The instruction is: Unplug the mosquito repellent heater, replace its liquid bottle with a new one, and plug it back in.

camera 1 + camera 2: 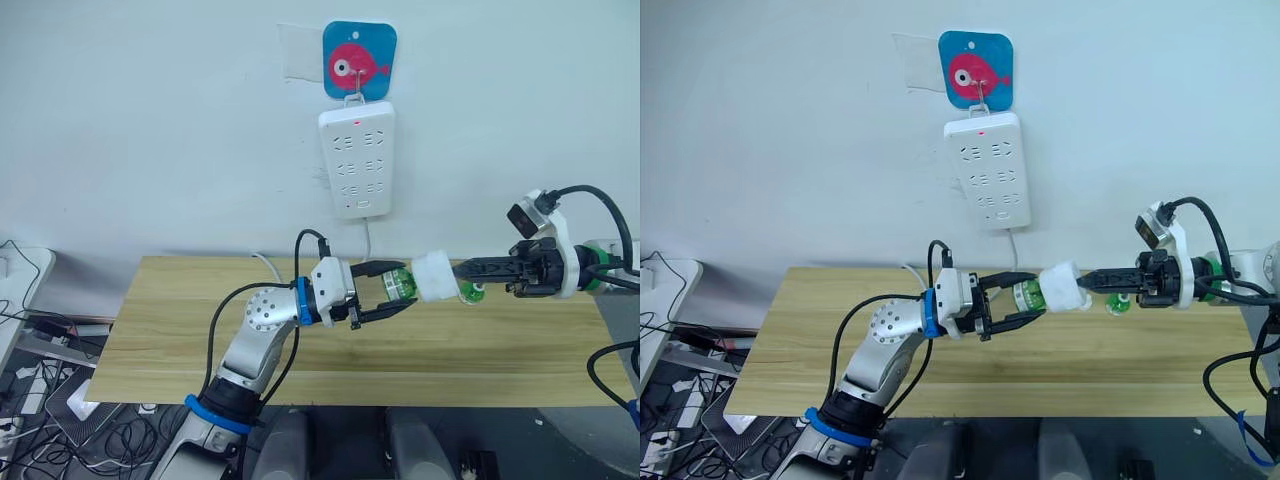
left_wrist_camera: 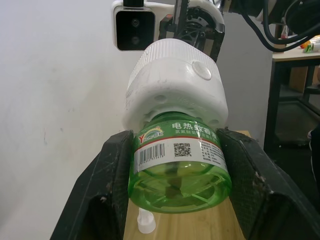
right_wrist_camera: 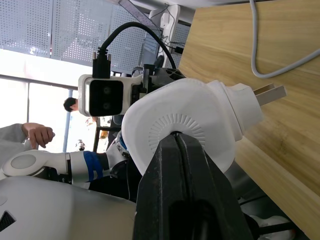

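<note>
While the mosquito repellent heater hangs in the air over the wooden table, at about 6 o'clock from the white power strip on the wall, you have the right gripper shut, its tips only touching the heater's face. The green liquid bottle sticks out of it at 9 o'clock, squeezed between the fingers of the left gripper. Grip the heater with the right one and hold it very still. Twist the bottle slowly with the left one, and pull straight so it does not slip or spill.
</note>
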